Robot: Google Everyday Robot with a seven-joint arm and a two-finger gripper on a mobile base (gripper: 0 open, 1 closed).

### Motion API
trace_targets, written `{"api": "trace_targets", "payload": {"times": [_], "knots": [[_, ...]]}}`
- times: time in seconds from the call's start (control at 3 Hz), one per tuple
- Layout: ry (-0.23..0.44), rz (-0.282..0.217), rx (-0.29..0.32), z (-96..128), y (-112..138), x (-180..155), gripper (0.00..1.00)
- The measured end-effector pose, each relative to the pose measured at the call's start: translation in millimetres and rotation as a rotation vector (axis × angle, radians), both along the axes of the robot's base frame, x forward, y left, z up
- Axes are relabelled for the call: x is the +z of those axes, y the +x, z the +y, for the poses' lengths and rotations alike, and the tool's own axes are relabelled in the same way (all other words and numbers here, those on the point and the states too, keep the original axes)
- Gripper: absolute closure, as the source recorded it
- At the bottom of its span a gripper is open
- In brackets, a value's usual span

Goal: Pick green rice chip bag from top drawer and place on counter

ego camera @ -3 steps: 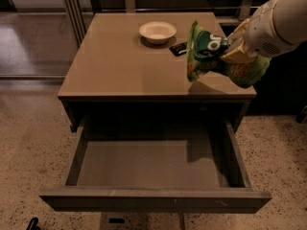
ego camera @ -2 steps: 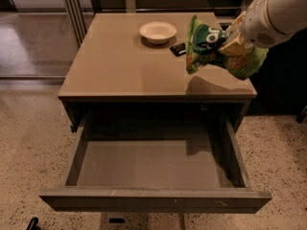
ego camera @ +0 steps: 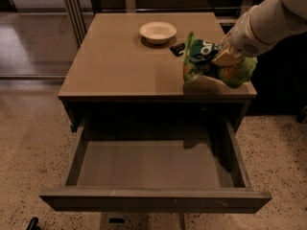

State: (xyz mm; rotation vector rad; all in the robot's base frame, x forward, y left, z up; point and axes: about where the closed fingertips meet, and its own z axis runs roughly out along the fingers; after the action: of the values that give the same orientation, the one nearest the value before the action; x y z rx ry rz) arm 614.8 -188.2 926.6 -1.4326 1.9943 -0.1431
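The green rice chip bag (ego camera: 204,61) is held over the right front part of the tan counter (ego camera: 120,61), crumpled and tilted. My gripper (ego camera: 224,56) reaches in from the upper right on a white arm and is shut on the bag's right side. Whether the bag's lower edge touches the counter I cannot tell. Below, the top drawer (ego camera: 153,166) is pulled wide open, and its flat grey-brown bottom is bare.
A white bowl (ego camera: 158,31) stands near the counter's back edge. A small flat black packet (ego camera: 178,48) lies just behind the bag. Speckled floor surrounds the cabinet. Metal rails stand at the back left.
The gripper and the bag have shifted a little down. The drawer, the bowl and the black packet have not moved.
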Motion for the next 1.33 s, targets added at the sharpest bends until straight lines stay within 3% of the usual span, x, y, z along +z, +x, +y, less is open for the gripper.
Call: {"api": "trace_targets", "payload": {"times": [0.67,1.0,1.33], "knots": [[0.009,0.085,0.011,6.8,7.8,-38.7,1.0],[0.009,0.097,0.014,7.6,8.5,-43.4,0.9],[0.009,0.097,0.014,7.6,8.5,-43.4,0.59]]}}
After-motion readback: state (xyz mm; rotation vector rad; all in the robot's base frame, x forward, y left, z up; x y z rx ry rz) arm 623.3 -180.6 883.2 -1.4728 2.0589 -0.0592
